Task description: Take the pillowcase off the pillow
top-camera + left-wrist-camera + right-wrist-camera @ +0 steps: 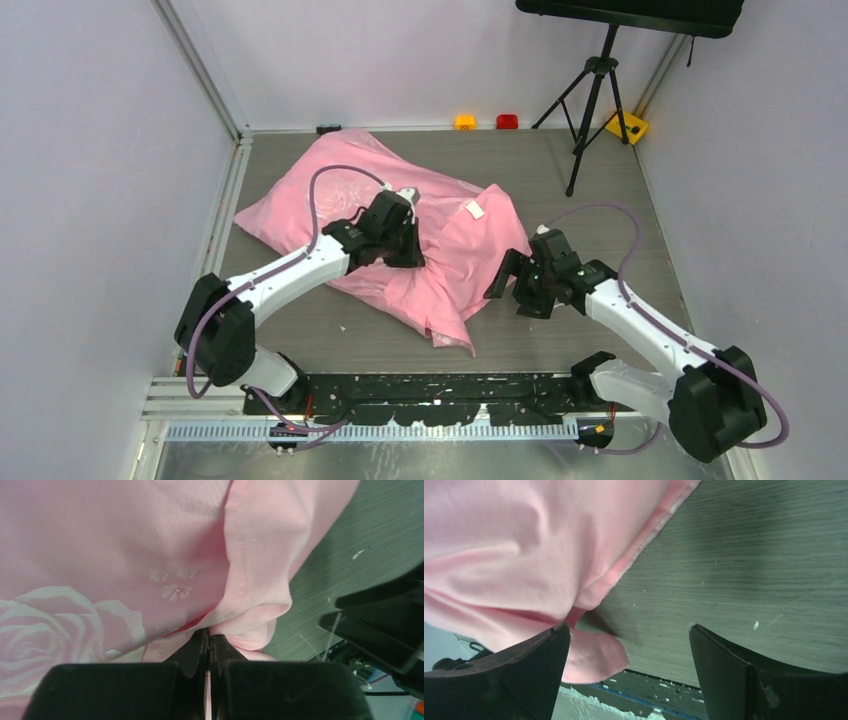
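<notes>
The pink satin pillowcase (380, 215) lies bunched and wrinkled across the middle of the table, with a small white tag (475, 210) on top. The pillow is hidden under it. My left gripper (408, 258) is shut on a fold of the pillowcase; the left wrist view shows the cloth's seam (240, 580) pinched between the closed fingers of the left gripper (209, 632). My right gripper (508, 283) is open at the cloth's right edge, just above the table. In the right wrist view the pillowcase (524, 555) hangs by the left finger (544, 655) of the right gripper (630, 627), with nothing between the jaws.
A black tripod (592, 100) stands at the back right. A yellow block (465, 122) and a red block (507, 121) sit by the back wall, and a yellow piece (627, 127) by the tripod. A black rail (400, 395) runs along the near edge.
</notes>
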Motion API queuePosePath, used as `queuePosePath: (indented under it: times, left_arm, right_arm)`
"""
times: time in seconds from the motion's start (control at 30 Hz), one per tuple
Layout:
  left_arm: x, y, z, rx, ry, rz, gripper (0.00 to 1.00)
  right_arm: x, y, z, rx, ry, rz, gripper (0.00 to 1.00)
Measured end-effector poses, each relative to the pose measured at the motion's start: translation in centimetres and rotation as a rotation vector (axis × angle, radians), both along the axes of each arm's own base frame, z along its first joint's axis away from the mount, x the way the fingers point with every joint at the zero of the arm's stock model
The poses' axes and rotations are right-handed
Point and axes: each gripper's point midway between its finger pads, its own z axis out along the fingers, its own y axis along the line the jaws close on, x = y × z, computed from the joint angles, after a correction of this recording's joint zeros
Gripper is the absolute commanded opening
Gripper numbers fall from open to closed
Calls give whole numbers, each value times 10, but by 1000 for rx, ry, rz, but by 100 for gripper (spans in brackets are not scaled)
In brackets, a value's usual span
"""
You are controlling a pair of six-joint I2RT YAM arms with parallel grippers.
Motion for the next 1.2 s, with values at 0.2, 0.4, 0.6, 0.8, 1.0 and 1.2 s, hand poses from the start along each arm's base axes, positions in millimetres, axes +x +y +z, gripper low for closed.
queuePosePath:
  times: [0.2, 0.4, 0.6, 0.8, 1.0, 1.2]
  left_arm:
    - [1, -16, 16, -78, -11, -44, 2]
    - [-5, -19, 28, -110, -21, -78, 4]
    - [-13, -13, 49, -128, -60, -101, 9]
    - [-25, -4, 65, -126, -96, -148, 30]
    - [-45, 2, 92, -144, -164, -232, 55]
    - [-82, -26, 114, -63, -262, -392, 69]
  right_arm:
    - [20, 7, -24, -6, 9, -54, 86]
    - [46, 7, -39, -25, -22, -148, 73]
    - [68, 6, -48, -43, -61, -213, 44]
    - [75, -1, -60, -94, -75, -233, 0]
    - [79, 2, -19, -49, -188, -178, 0]
    - [96, 26, 82, 96, -387, -80, 0]
